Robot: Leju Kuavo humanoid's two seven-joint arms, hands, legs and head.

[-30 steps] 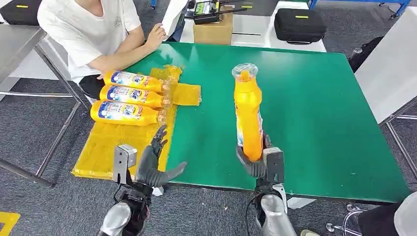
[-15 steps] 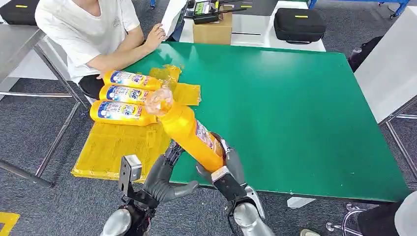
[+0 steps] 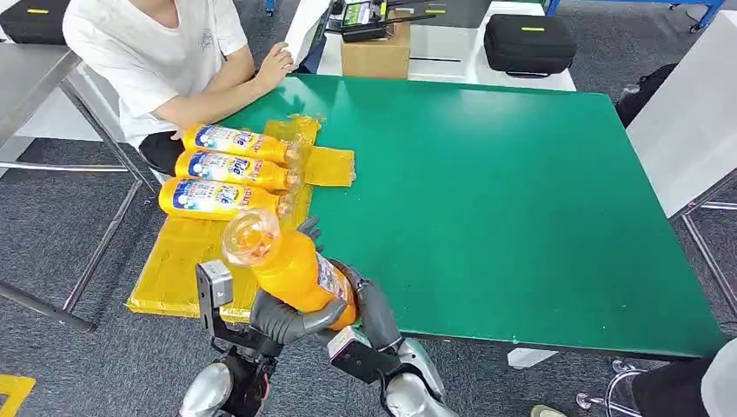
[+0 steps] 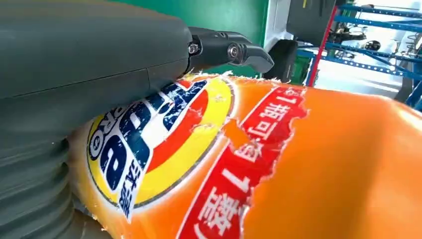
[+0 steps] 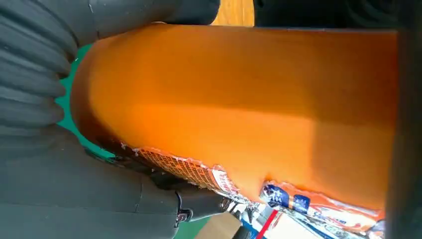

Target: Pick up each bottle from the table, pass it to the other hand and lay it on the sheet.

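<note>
While the right hand grips the orange detergent bottle, the left hand wraps its fingers around it too.

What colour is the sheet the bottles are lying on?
Translucent yellow; the sheet shows best in the head view, under three bottles.

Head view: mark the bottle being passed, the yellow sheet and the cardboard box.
bottle being passed [image 3: 291, 269], head view, orange body below the clear cap
yellow sheet [image 3: 187, 265], head view, bare part below the laid bottles
cardboard box [image 3: 375, 56], head view, front face
</note>
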